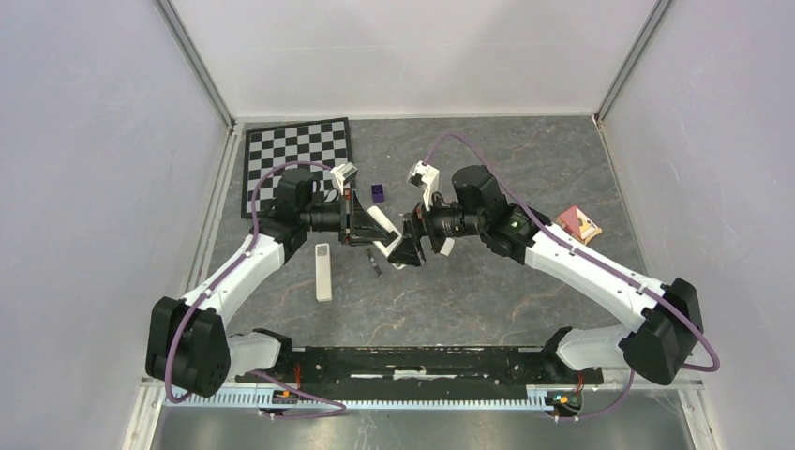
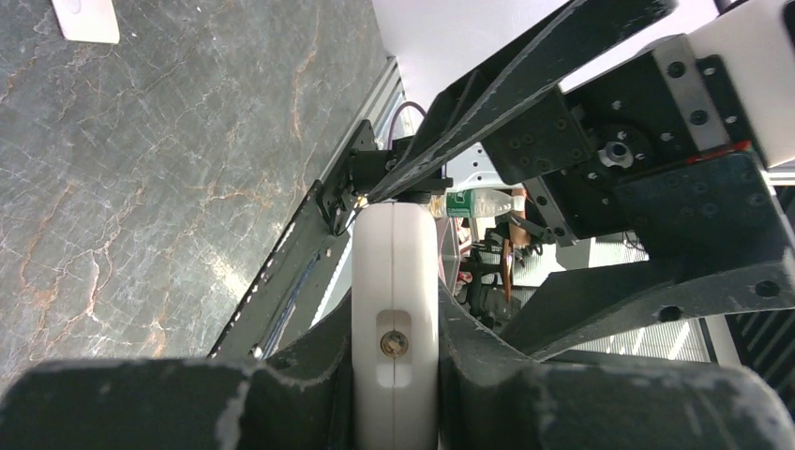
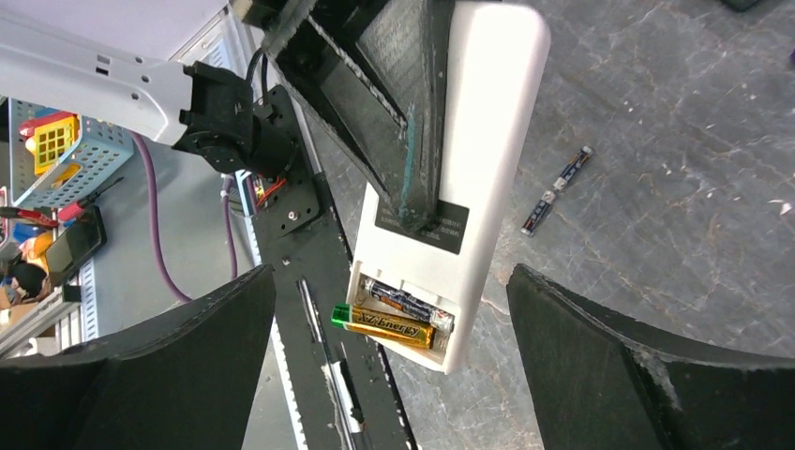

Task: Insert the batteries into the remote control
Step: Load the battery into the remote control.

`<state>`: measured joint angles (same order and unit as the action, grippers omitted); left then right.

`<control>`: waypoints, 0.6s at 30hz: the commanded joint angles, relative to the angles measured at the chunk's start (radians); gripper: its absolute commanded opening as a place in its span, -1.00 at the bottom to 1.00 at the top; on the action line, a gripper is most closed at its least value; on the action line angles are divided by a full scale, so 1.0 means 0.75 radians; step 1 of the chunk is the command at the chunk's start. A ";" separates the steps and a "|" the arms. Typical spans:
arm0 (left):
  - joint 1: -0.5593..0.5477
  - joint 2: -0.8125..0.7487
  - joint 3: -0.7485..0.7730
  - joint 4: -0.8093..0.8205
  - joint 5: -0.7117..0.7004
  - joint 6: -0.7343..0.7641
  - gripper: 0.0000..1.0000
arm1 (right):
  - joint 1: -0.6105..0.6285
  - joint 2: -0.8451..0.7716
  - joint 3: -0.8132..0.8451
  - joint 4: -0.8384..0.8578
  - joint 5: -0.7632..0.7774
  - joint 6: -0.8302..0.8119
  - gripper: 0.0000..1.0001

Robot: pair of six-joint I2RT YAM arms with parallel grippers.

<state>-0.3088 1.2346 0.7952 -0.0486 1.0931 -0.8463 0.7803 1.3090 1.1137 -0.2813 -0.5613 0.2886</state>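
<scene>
Left gripper (image 2: pixel 394 375) pinches the white remote control (image 3: pixel 487 112); two batteries (image 3: pixel 389 325) sit in its open six-o'clock end; right gripper (image 3: pixel 394 370) is spread wide.

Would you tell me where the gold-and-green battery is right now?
In the right wrist view, the gold-and-green battery lies in the open compartment at the end of the white remote, beside a darker battery; the left gripper holds that remote.

white remote (image 3: pixel 495 112), back open, two batteries (image 3: pixel 394 316) inside
</scene>
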 commanded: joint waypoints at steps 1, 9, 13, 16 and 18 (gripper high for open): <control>0.005 -0.017 0.016 0.061 0.054 -0.023 -0.96 | -0.005 -0.012 -0.052 0.047 -0.067 0.017 0.94; 0.005 -0.016 0.013 0.057 0.054 -0.021 -0.96 | -0.005 -0.020 -0.092 0.046 -0.096 0.001 0.82; 0.005 -0.017 0.011 0.057 0.055 -0.019 -0.96 | -0.005 -0.013 -0.089 0.049 -0.084 0.008 0.73; 0.005 -0.023 0.007 0.054 0.054 -0.016 -0.96 | -0.005 -0.015 -0.088 0.051 -0.061 0.009 0.73; 0.005 -0.024 0.006 0.051 0.054 -0.014 -0.96 | -0.007 -0.017 -0.087 0.051 -0.057 0.012 0.71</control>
<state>-0.3088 1.2346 0.7952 -0.0486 1.1019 -0.8459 0.7784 1.3102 1.0462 -0.2771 -0.6094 0.2916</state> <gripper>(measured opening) 0.282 0.863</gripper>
